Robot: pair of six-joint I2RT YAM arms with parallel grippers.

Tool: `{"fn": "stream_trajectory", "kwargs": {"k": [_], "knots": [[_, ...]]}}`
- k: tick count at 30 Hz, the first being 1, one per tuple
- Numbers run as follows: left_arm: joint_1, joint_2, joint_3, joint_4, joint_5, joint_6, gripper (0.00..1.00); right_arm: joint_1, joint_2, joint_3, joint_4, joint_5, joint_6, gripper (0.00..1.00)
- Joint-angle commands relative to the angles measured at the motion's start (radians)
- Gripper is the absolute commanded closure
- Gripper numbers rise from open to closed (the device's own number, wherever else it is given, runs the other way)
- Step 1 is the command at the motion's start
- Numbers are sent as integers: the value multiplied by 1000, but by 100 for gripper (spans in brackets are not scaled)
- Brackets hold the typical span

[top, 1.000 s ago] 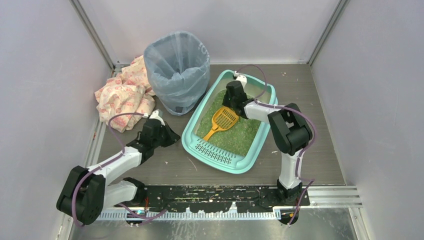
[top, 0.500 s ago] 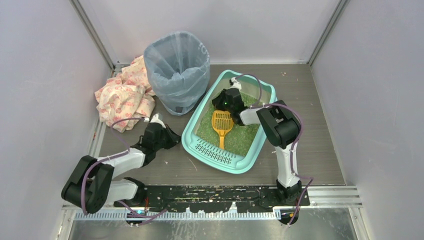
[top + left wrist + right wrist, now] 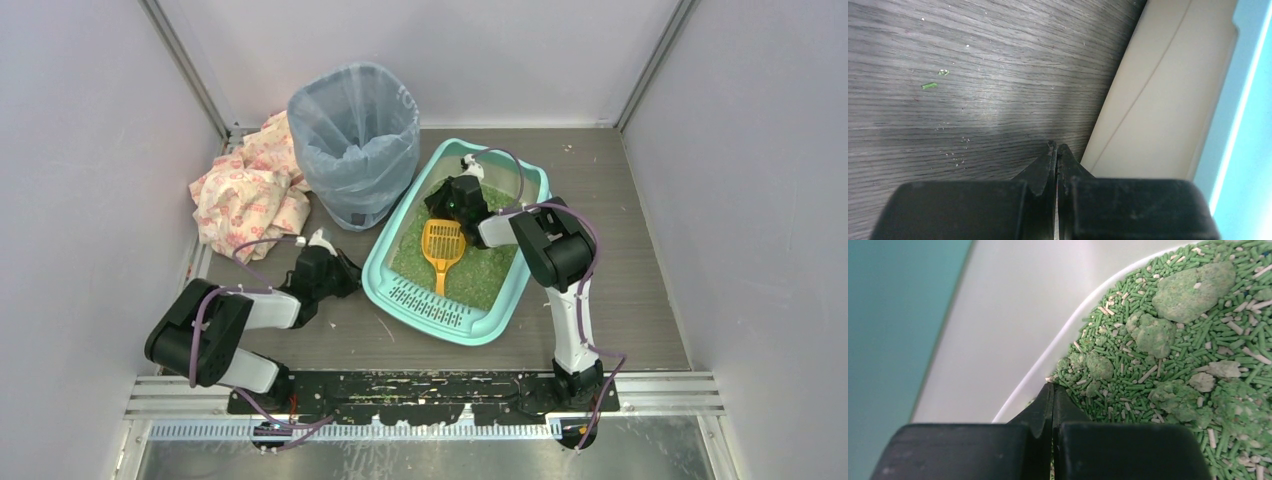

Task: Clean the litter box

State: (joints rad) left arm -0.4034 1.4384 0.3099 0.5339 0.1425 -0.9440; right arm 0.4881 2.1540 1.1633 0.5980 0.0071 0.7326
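Observation:
The teal litter box (image 3: 500,322) lies mid-table with green litter (image 3: 478,272) and a grate step at its near end. An orange scoop (image 3: 443,243) lies on the litter, handle toward me. My right gripper (image 3: 436,204) is shut and empty, low inside the box at its far left. In the right wrist view its tips (image 3: 1052,388) rest where the litter meets the pale inner wall (image 3: 1008,310), with green clumps (image 3: 1193,285) just ahead. My left gripper (image 3: 351,274) is shut and empty on the table. Its tips (image 3: 1057,147) sit beside the box's outer wall (image 3: 1168,100).
A blue-grey bag-lined bin (image 3: 355,140) stands just left of the box's far end. A patterned cream-and-pink bundle (image 3: 250,195) lies at the back left. Stray pellets (image 3: 929,86) dot the wood table. Grey walls close in on three sides.
My right gripper moved left inside the box. The scoop swung from diagonal to nearly straight, handle toward me. My left arm folded back while its gripper crept toward the box wall.

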Motion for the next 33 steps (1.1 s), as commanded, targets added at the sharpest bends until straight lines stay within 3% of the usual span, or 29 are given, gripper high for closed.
{"fn": "stream_trajectory", "kwargs": {"k": [1, 5, 11, 25, 33], "knots": [[5, -44, 35, -1, -38, 20, 100, 20, -2, 51, 63, -14, 3, 99], [5, -90, 62, -55, -35, 55, 100, 21, -9, 58, 53, -14, -9, 99], [0, -65, 45, 29, 27, 10, 100, 20, -20, 72, 45, -10, -14, 99], [-17, -81, 26, 4, 84, -24, 100, 19, -30, 11, 181, 171, 57, 99], [-17, -104, 21, -15, 94, -22, 100, 18, 56, 129, 158, 152, 67, 99]]}}
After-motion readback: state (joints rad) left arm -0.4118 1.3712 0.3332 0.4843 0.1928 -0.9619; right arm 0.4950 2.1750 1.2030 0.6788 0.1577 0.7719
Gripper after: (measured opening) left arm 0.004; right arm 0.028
